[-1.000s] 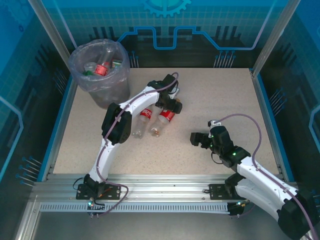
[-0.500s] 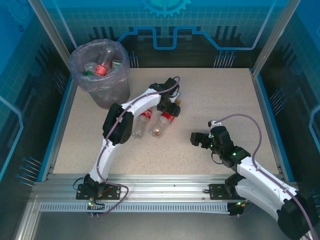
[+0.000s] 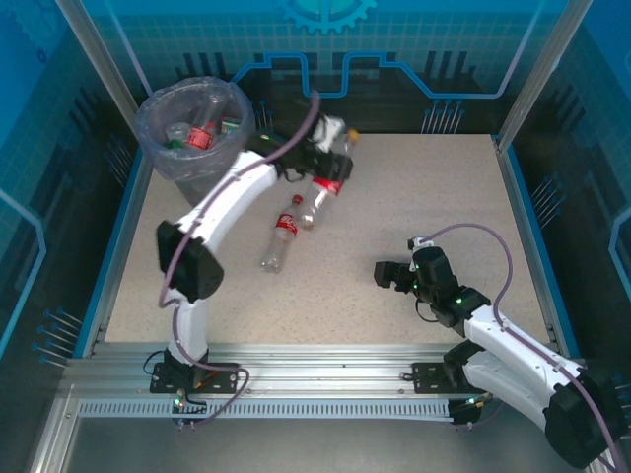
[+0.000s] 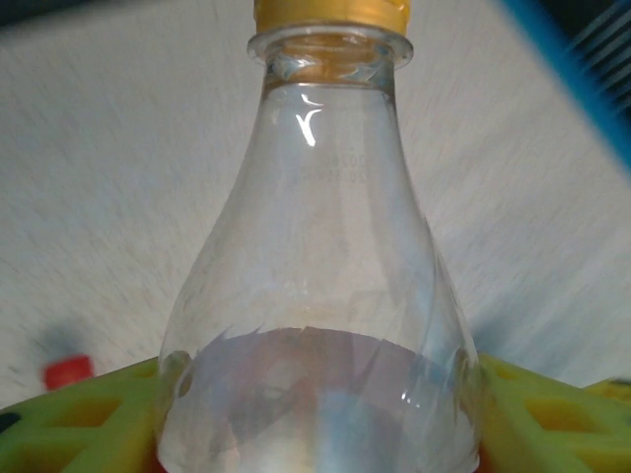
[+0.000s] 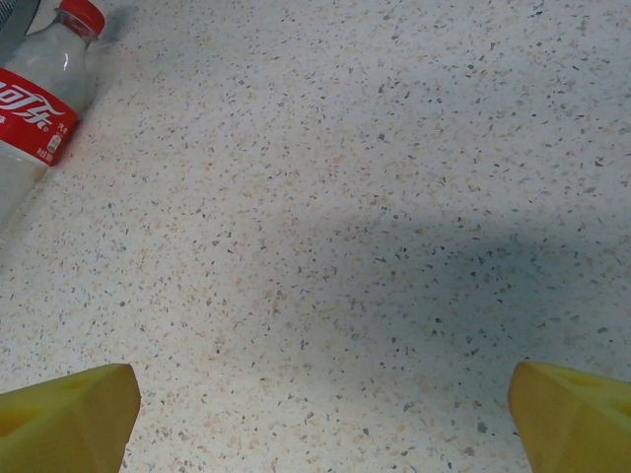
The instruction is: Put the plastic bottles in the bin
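**Status: partly complete.**

The bin [image 3: 202,175] stands at the far left corner of the tabletop [image 3: 424,197]. It is lined with a clear bag, and several bottles [image 3: 201,136] already lie inside it. The exact count cannot be read through the crinkled liner.

**Left end effector [image 3: 320,168]:** It is closed on a gold-capped bottle [image 4: 315,296], gripping it across the body below the shoulder, with yellow-green jaws pressed on either side. The bottle hangs just to the right of the bin, cap pointing away from it. It appears raised clear of the tabletop and is not yet over the bin's opening.

**Right end effector [image 5: 320,384]:** Its jaws are spread wide with nothing between them. It hovers above bare tabletop, well to the right of the bin and nearer the arm bases.

**Outstanding:** One red-capped bottle [image 3: 281,229] lies on its side on the tabletop. It is to the right of the bin and nearer the arm bases, roughly between the bin and the right end effector. Neither arm is touching it.

**Assessment:** Two bottles are judged left to deliver. The held one needs carrying over the rim and releasing. The one lying down is not yet picked up.
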You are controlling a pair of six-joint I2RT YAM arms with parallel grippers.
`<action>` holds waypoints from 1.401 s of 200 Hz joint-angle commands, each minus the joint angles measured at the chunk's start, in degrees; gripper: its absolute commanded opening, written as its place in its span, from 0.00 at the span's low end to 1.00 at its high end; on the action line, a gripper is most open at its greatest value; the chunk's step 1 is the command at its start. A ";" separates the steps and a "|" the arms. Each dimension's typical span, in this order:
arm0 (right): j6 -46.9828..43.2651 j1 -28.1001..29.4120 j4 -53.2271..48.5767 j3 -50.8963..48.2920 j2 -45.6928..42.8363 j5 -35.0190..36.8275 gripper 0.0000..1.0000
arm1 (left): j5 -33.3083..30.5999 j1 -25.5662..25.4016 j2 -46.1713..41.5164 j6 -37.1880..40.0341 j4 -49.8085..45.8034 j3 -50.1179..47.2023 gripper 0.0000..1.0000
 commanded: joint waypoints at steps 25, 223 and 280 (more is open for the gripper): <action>-0.77 -0.74 0.47 0.78 -1.16 0.09 0.97 | 1.89 16.32 -11.88 -3.88 9.24 2.52 0.62; 0.50 -1.09 -3.84 -3.20 -8.83 1.30 0.97 | -13.05 35.98 7.03 18.40 10.32 15.54 0.63; 0.08 -1.22 -1.53 -3.29 -6.66 0.21 0.97 | -8.79 37.73 9.85 23.27 2.06 15.50 0.65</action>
